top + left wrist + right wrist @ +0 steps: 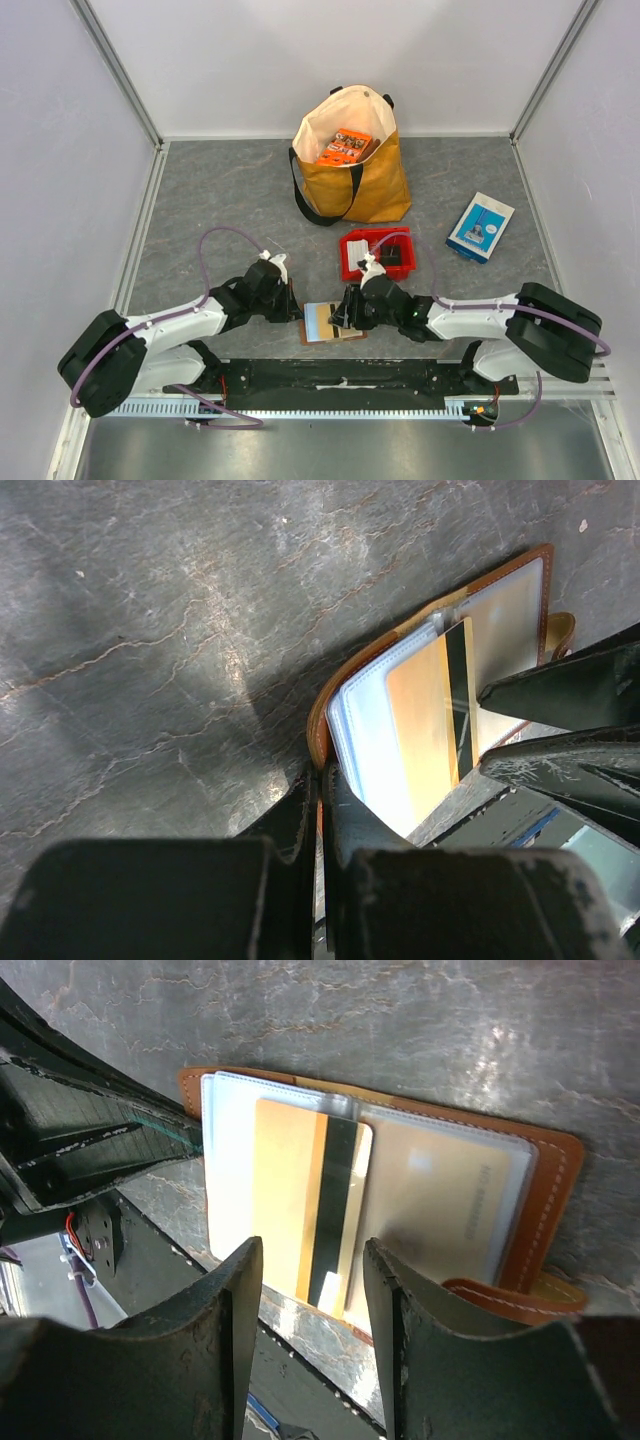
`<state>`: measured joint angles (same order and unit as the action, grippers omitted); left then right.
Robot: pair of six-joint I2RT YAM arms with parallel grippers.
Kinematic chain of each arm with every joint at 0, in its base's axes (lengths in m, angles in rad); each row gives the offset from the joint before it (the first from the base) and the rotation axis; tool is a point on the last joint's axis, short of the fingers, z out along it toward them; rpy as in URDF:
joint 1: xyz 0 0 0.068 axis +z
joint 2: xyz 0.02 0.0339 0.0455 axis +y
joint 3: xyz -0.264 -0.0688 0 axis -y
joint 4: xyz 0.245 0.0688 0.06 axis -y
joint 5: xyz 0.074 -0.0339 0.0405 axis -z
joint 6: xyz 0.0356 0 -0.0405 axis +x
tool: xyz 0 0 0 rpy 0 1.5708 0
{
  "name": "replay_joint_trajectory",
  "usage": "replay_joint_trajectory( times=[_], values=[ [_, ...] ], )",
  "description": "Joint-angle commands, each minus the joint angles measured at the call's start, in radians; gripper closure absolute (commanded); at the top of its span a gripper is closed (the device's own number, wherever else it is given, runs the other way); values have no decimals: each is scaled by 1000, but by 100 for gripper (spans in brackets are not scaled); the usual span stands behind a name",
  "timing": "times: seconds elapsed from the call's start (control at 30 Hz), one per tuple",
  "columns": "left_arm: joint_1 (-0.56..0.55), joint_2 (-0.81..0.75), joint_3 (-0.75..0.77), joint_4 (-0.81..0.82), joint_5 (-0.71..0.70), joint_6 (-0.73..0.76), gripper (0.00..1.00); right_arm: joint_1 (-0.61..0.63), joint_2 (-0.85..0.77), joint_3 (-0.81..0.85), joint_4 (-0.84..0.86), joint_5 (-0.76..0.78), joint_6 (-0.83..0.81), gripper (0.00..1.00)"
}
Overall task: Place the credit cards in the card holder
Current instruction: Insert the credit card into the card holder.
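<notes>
The brown leather card holder (pixel 332 326) lies open near the table's front edge, its clear inner pockets up. My left gripper (pixel 298 312) is shut on the holder's left leather edge (pixel 318 742). A pale gold credit card with a black stripe (pixel 300 1190) lies on the holder's left clear pocket (pixel 228 1150), its near end sticking out; it also shows in the left wrist view (pixel 430 720). My right gripper (pixel 310 1260) is open just above the card's near end, its fingers (pixel 235 1290) astride it without touching. The holder's snap tab (pixel 500 1295) lies at the right.
A red plastic bin (pixel 352 262) with dark items stands just behind the right gripper. A yellow tote bag (pixel 375 185) holding an orange packet (pixel 345 147) stands at the back. A blue-and-white box (pixel 480 227) lies at the right. The table's front edge is right below the holder.
</notes>
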<state>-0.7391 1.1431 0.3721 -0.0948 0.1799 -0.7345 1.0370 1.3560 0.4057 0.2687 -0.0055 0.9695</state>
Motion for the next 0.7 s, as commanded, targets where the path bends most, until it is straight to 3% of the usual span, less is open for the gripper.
replay_joint_trajectory(
  times=[0.0, 0.27, 0.47, 0.53, 0.6, 0.67],
  values=[
    [-2, -17, -4, 32, 12, -20, 98, 27, 72, 42, -39, 9, -37, 49],
    [0, -20, -2, 55, 30, -37, 98, 72, 137, 140, -33, -10, -57, 59],
    [0, -26, -2, 61, 44, -34, 98, 78, 127, 153, -26, 30, -77, 80],
    [0, -23, -1, 61, 47, -26, 98, 78, 118, 143, -25, 55, -90, 74],
    [-2, -17, 4, 55, 50, -17, 98, 78, 114, 142, -43, 85, -95, 60],
    [0, -10, 7, 53, 59, -2, 98, 78, 114, 134, -52, 114, -89, 57]
  ],
)
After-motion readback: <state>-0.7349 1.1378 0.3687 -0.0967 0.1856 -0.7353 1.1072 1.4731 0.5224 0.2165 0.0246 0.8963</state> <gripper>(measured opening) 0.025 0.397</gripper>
